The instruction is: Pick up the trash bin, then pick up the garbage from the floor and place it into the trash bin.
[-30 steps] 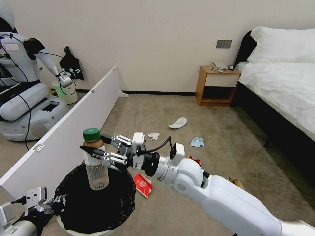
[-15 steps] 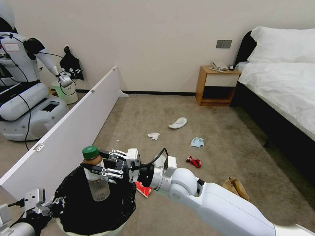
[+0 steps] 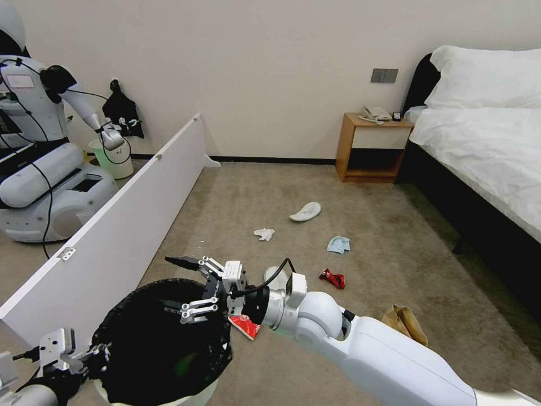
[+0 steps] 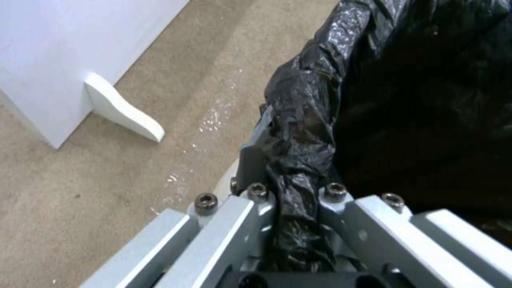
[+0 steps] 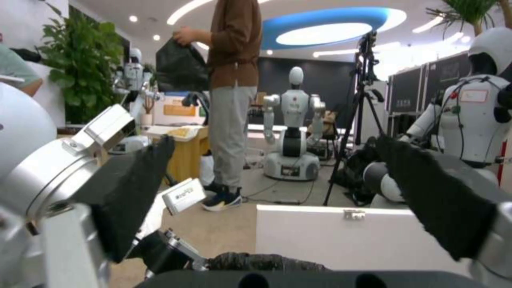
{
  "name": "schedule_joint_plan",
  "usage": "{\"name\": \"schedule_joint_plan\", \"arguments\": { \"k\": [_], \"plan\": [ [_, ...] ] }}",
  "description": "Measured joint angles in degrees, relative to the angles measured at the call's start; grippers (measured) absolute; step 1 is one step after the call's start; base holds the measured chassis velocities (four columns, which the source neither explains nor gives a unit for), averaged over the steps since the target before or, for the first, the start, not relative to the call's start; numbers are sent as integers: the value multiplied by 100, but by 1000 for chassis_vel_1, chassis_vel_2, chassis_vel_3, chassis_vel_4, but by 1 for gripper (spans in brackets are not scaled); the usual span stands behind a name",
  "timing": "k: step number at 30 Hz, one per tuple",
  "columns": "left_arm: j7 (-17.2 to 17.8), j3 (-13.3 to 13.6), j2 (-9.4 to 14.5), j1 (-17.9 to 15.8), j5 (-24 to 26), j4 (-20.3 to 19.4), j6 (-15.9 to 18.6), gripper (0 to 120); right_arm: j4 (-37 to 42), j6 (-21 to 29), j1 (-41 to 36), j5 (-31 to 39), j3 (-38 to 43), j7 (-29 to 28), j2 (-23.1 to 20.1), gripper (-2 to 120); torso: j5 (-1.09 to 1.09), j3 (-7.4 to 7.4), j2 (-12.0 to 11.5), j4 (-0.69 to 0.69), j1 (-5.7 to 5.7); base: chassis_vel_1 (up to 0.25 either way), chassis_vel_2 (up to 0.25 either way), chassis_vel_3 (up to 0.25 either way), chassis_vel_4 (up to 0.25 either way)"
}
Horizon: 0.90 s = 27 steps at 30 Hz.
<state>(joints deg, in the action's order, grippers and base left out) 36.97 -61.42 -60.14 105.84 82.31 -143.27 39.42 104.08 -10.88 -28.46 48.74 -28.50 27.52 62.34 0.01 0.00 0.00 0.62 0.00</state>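
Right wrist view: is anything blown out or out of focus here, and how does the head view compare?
Right wrist view: ceiling lights glare white, and the near pads of the right end effector look soft. Head view: evenly lit, though the trash bin interior reads as near-featureless black.

— Where is our right pincer (image 3: pixel 181 286)?
— Wide open, right over the trash bin (image 3: pixel 160 344).
— And our left pincer (image 3: pixel 97 355)?
— At the bin's rim.
— What's on the floor?
— A slipper (image 3: pixel 306 211), a mask (image 3: pixel 338 245).
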Motion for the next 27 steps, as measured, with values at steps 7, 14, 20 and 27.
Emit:
{"name": "schedule_joint_plan", "arguments": {
  "k": [7, 14, 20, 27],
  "plan": [
    [2, 10, 23, -36, 19, 0, 4, 3, 17, -153, -6, 285, 55, 63, 33, 100, 0, 0, 0, 0, 0, 0, 0, 0, 0],
    [-1, 14, 39, -113, 14, 1, 4, 3, 151, -171, -33, 772, 316, 0, 77, 100, -1, 0, 0, 0, 0, 0, 0, 0, 0],
    [-6, 31, 51, -290, 21, 6, 4, 3, 209, -177, -307, 830, 1273, -799, -138, 100, 0, 0, 0, 0, 0, 0, 0, 0, 0],
    [-16, -48, 67, -460, 61, 119, 3, 3, 473, 96, -1607, 10, 2832, -2502, -691, 100, 0, 0, 0, 0, 0, 0, 0, 0, 0]
  ]
}}
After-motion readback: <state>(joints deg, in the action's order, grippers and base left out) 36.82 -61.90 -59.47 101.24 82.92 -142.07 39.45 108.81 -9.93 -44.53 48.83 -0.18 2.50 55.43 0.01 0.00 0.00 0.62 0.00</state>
